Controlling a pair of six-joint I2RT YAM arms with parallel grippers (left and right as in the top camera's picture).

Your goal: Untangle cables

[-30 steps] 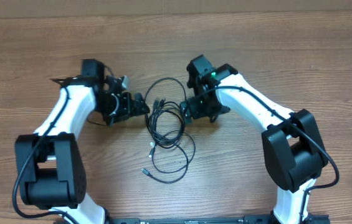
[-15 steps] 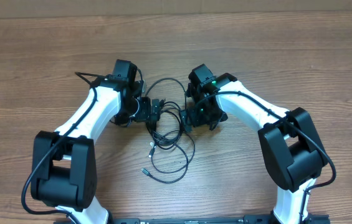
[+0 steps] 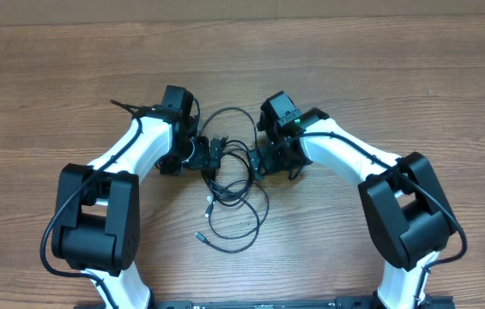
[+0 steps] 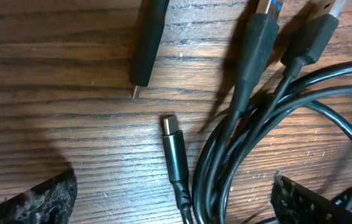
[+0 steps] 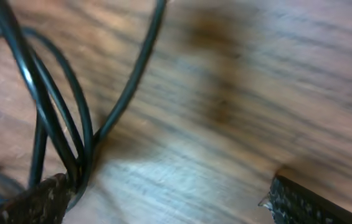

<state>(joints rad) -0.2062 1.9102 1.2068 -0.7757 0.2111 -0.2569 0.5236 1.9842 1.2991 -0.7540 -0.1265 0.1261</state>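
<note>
The cables (image 3: 229,176) lie as a tangle of thin black loops on the wooden table between my two arms. My left gripper (image 3: 211,154) is open at the tangle's upper left edge. In the left wrist view, a small plug end (image 4: 171,124) and a bundle of strands (image 4: 225,168) lie between its wide-apart fingers (image 4: 32,199). Further plugs (image 4: 260,37) point away at the top. My right gripper (image 3: 257,160) is open at the tangle's upper right. In its own view, several strands (image 5: 57,124) run against its left finger (image 5: 29,202), with bare wood between the fingers.
The wooden table (image 3: 397,86) stretches out on all sides of the tangle. One loose plug end (image 3: 201,234) lies at the tangle's front left. Both arm bases stand at the near edge.
My left arm has shifted slightly right, its gripper staying at the cables' left edge. The right gripper has edged slightly towards the tangle.
</note>
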